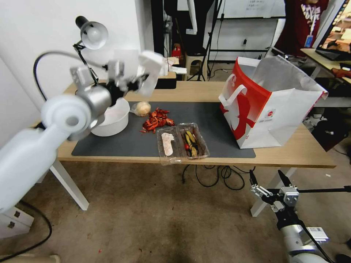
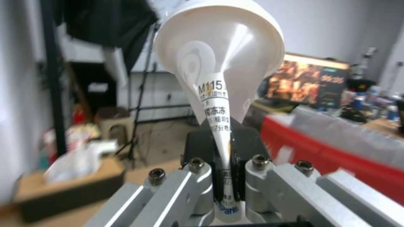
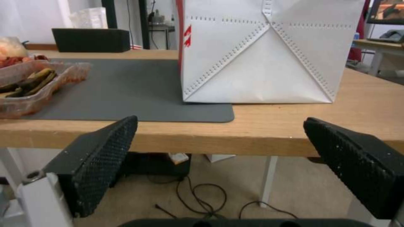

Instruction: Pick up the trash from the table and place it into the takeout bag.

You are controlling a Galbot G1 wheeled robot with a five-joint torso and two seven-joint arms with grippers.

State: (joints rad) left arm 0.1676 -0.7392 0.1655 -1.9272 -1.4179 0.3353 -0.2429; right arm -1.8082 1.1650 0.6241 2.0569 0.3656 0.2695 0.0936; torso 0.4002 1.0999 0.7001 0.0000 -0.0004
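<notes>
Wooden table [image 1: 289,153], left gripper [image 2: 225,176] raised, pinching probably a flattened cup [image 2: 219,60] (white), right gripper [image 3: 219,164] spread wide below.

background clutter around the workspace

grey-shaded desk lamp on a black jointed arm [image 1: 92,34] at the far left, against the white wall. low black-sided rectangular tissue box [image 3: 90,40] at the back, with white tissue poking up; also seen in the head view [image 1: 165,82] and, blurred, in the left wrist view [image 2: 67,186]. small beige plastic stool [image 1: 192,62] on the floor beyond, beside black tripod legs [image 1: 204,54]. loose black cables [image 1: 215,177] coiled on the brownish floor [image 1: 164,219] below. glowing monitor screen [image 2: 309,82] on a second wooden desk [image 1: 323,58] to the far right. white whiteboard [image 1: 252,8] on the back wall.
</notes>
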